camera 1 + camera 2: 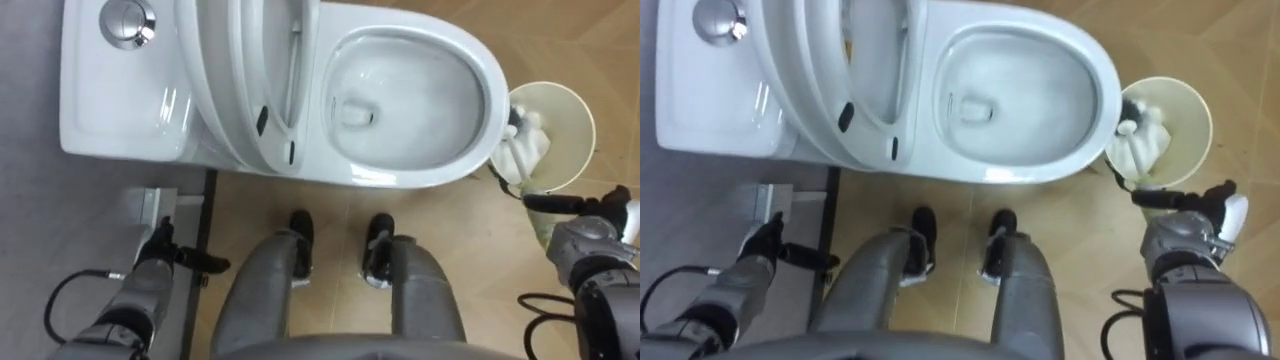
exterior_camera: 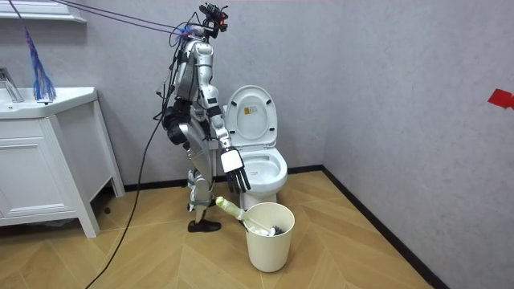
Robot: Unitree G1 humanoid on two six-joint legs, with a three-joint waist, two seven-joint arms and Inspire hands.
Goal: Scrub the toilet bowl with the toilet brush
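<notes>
Black fingers of my right hand hang straight and apart near the pale bucket, where the toilet brush lies, handle poking over the rim. My left hand, fingers loosely straight, hangs beside the open toilet.

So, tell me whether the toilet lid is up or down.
Up: the lid stands upright behind the bowl, which lies open from above.

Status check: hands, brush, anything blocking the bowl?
Left hand open, idle at its side. Right hand open beside the bucket, holding nothing. Brush in the bucket, handle sticking out. Lid up, bowl unobstructed.
</notes>
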